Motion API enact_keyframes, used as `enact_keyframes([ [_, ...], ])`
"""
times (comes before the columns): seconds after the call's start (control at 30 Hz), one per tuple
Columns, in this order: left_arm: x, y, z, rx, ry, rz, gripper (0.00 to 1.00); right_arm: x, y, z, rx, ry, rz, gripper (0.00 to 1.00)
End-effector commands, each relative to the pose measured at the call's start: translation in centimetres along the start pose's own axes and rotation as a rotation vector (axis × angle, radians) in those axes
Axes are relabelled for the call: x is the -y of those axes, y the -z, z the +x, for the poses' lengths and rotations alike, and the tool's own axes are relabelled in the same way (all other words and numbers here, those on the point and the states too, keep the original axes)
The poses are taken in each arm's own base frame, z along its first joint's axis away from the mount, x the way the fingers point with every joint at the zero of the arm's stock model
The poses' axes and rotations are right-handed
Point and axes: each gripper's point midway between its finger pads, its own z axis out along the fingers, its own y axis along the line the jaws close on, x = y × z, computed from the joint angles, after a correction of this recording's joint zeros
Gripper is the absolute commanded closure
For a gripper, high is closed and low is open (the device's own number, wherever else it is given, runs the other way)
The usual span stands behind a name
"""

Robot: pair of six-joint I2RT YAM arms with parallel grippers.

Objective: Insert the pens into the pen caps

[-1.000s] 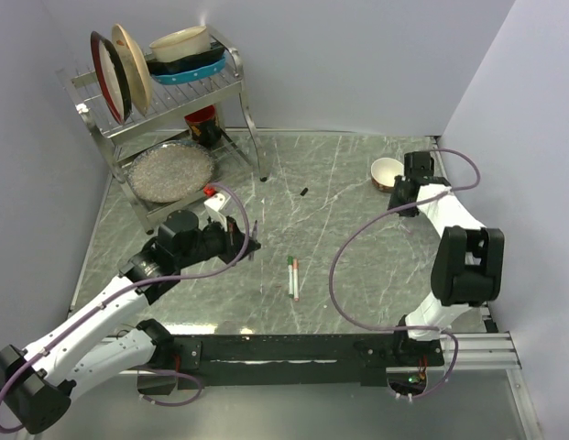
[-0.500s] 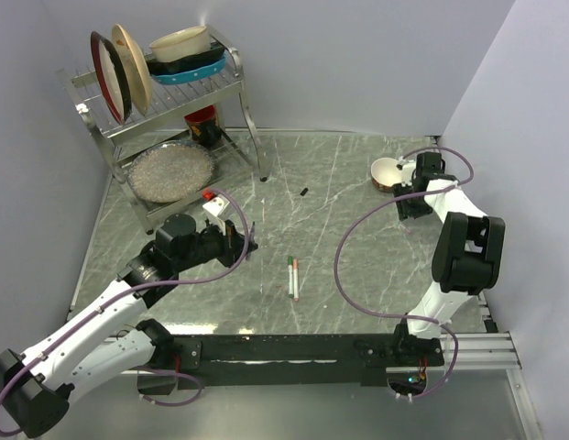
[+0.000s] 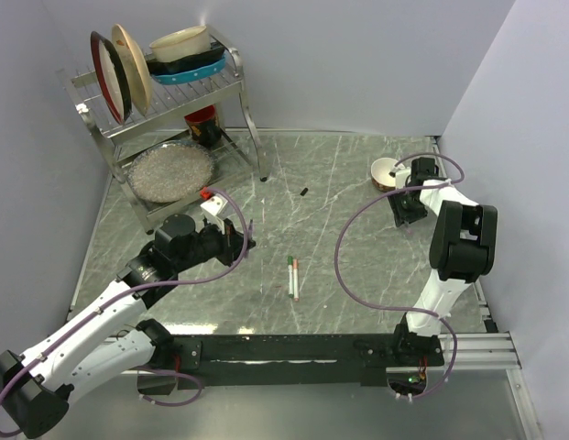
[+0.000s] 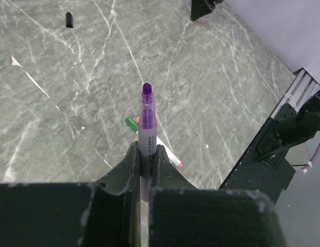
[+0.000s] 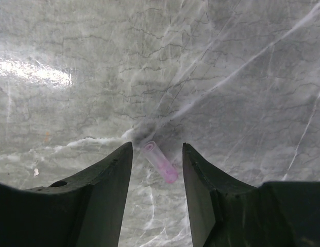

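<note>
My left gripper (image 4: 145, 157) is shut on a white-barrelled pen (image 4: 147, 128) with a bare purple tip, held above the table; it sits left of centre in the top view (image 3: 240, 240). Two capped pens (image 3: 293, 276) lie side by side mid-table, one with a green end (image 4: 131, 123), one with a red-orange end (image 4: 178, 163). A black pen cap (image 3: 303, 192) lies alone further back, also in the left wrist view (image 4: 69, 19). My right gripper (image 5: 157, 152) is open, low over the table, its fingers either side of a pale pink translucent cap (image 5: 161, 162) lying flat. It is at the far right in the top view (image 3: 405, 218).
A small bowl (image 3: 387, 170) stands just behind my right gripper. A metal dish rack (image 3: 165, 101) with plates and bowls fills the back left, a glass plate (image 3: 170, 170) on its lower shelf. The walls close in on both sides.
My right gripper has swung from beside the bowl towards the near side and down over the pink cap. My left arm has stayed almost still with the pen.
</note>
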Motion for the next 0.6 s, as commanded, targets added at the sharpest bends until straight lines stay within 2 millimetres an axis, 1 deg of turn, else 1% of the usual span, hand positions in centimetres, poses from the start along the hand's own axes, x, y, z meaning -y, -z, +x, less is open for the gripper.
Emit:
enact_keyframes([
  [0.0, -0.3, 0.0, -1.6, 0.061, -0.032, -0.018, 0.99, 0.6, 0.0, -0.3, 0.007, -0.005, 0.017, 0.50],
  [0.1, -0.4, 0.1, -1.6, 0.064, -0.033, -0.025, 0.99, 0.5, -0.1, 0.0, -0.002, -0.002, 0.011, 0.51],
  [0.27, -0.7, 0.1, -1.7, 0.066, -0.033, -0.042, 0.99, -0.1, -0.5, 1.2, -0.032, -0.010, -0.039, 0.53],
  [0.3, -0.8, 0.2, -1.7, 0.067, -0.033, -0.046, 0.99, 0.1, -0.5, 1.4, -0.037, -0.016, -0.041, 0.53],
  [0.47, -0.9, 0.4, -2.0, 0.085, -0.032, -0.059, 0.99, -0.1, -0.4, 1.6, -0.036, -0.020, -0.060, 0.53],
  [0.57, -1.0, 0.6, -2.2, 0.093, -0.033, -0.064, 0.99, -0.2, -0.6, 2.2, -0.056, -0.024, -0.057, 0.54],
])
